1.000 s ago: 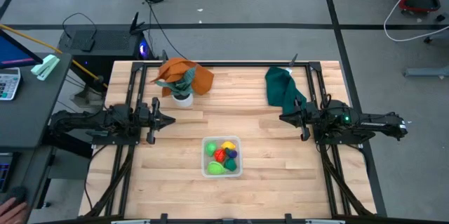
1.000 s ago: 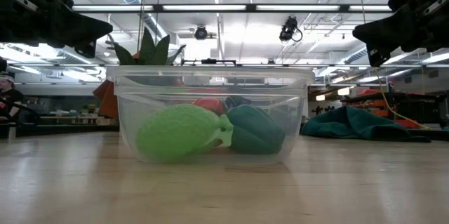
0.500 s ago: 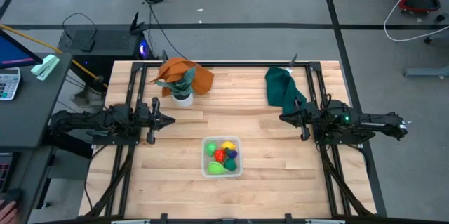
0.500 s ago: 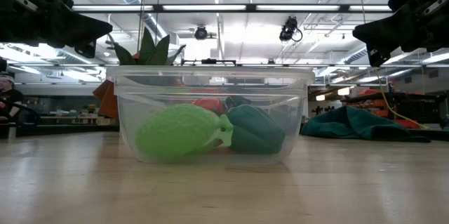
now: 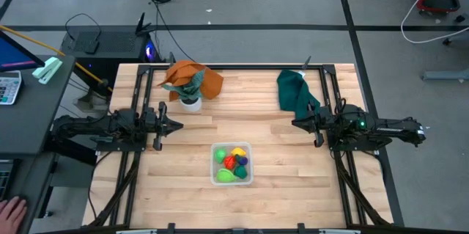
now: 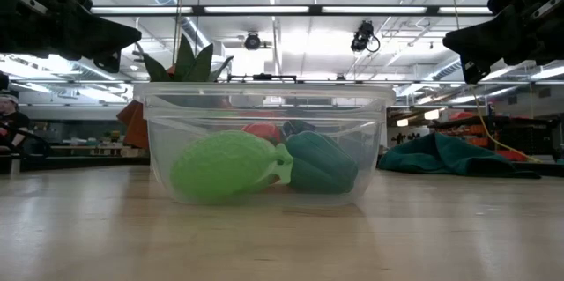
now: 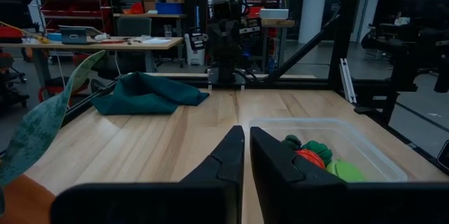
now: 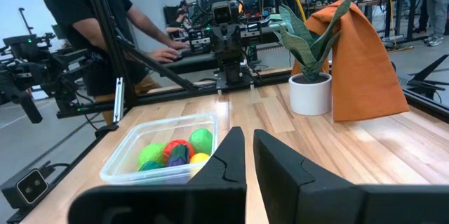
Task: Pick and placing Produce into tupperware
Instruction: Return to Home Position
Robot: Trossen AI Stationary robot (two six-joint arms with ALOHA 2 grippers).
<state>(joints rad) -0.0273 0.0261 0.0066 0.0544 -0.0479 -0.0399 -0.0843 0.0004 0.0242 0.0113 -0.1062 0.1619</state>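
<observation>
The clear tupperware [image 5: 232, 163] sits on the table near its near edge, midway between the arms. Several produce pieces lie inside it: yellow, red, purple and green [image 5: 233, 162]; a light green piece [image 6: 227, 166] and a dark green one [image 6: 319, 163] rest against its near wall. My left gripper [image 5: 176, 124] hovers at the table's left, shut and empty, its fingers [image 7: 247, 155] pointing toward the table's right. My right gripper [image 5: 296, 123] hovers at the table's right, shut and empty, pointing toward the left [image 8: 248, 155].
A small white pot with a plant [image 5: 191, 99] stands by an orange cloth [image 5: 198, 78] at the far left. A dark green cloth [image 5: 294, 92] lies at the far right. Bare wood lies between the arms and the tupperware. A person [image 8: 98, 20] stands beyond the left side.
</observation>
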